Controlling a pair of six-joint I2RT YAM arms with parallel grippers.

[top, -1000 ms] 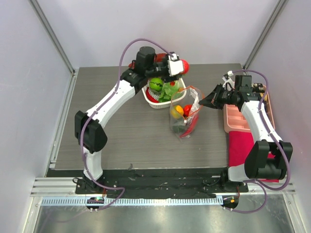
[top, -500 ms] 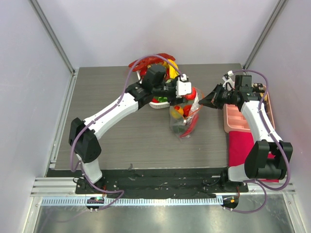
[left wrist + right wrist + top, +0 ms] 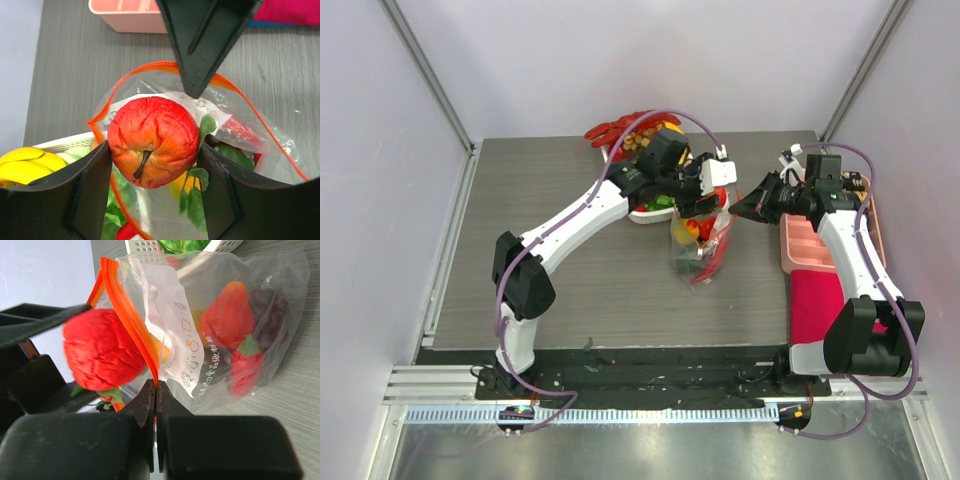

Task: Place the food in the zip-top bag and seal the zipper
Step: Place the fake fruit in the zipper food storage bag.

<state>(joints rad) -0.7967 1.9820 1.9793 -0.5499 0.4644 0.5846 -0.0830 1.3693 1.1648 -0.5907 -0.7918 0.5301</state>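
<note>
My left gripper (image 3: pixel 152 148) is starting to open around a piece of food, a red toy fruit (image 3: pixel 152 142) with a dark stem and green leaves. It hangs right over the open mouth of the zip-top bag (image 3: pixel 697 252). The bag stands mid-table with several pieces of food (image 3: pixel 230 315) inside, among them dark purple grapes (image 3: pixel 267 310). Its orange-red zipper (image 3: pixel 240 95) gapes in a loop around the fruit. My right gripper (image 3: pixel 156 387) is shut on the zipper (image 3: pixel 122 300) edge and holds the bag's mouth up. From above, the left gripper (image 3: pixel 712 190) and right gripper (image 3: pixel 740 210) meet at the bag's top.
A white basket (image 3: pixel 638 212) with green leaves and yellow bananas (image 3: pixel 25 165) sits just behind the bag, partly under my left arm. A pink divided tray (image 3: pixel 805 245) and a magenta cloth (image 3: pixel 815 300) lie along the right edge.
My left arm has carried the red fruit from above the basket, rightward and nearer, to the bag's mouth. The right gripper has kept its hold on the zipper edge.
</note>
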